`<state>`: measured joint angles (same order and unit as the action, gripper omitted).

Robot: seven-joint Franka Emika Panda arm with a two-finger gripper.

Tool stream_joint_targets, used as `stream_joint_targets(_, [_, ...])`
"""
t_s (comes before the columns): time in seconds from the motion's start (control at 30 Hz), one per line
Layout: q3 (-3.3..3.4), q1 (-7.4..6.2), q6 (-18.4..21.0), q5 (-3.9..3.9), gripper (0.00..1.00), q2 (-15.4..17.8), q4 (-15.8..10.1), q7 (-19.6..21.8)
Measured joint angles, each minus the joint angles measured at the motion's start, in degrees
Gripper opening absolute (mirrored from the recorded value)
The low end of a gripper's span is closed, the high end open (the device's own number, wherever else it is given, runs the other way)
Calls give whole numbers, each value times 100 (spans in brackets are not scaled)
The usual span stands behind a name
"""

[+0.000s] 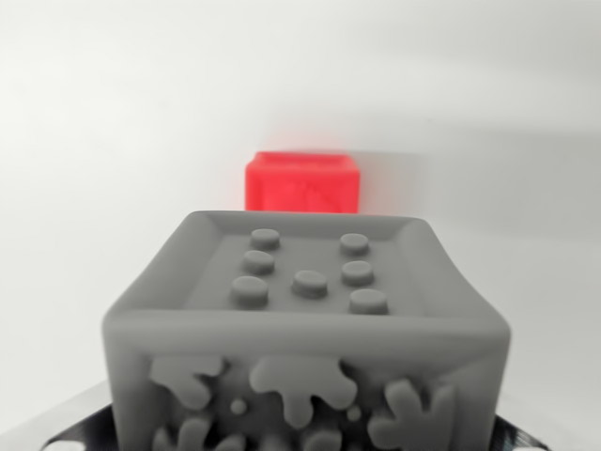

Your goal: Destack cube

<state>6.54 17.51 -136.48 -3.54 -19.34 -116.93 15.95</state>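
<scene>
A grey cube [305,324] fills the lower half of my wrist view, very close and a little blurred. Its top face has a raised rim and seven round studs inside it; the face toward me carries raised splat-like shapes and small dots. Beyond it, just above the centre of the frame, a red cube [302,181] sits on the white surface [103,132], apart from the grey one and much smaller in the picture. Dark bits show at the lower left and lower right corners, beside the grey cube. My fingers are not clearly visible, but my hand is clenched on the grey cube.
</scene>
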Motion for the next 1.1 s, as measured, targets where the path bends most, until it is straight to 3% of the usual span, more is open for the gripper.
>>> stream_joint_targets(1.1, [1,-566,-212,30,0,224,-501,1383])
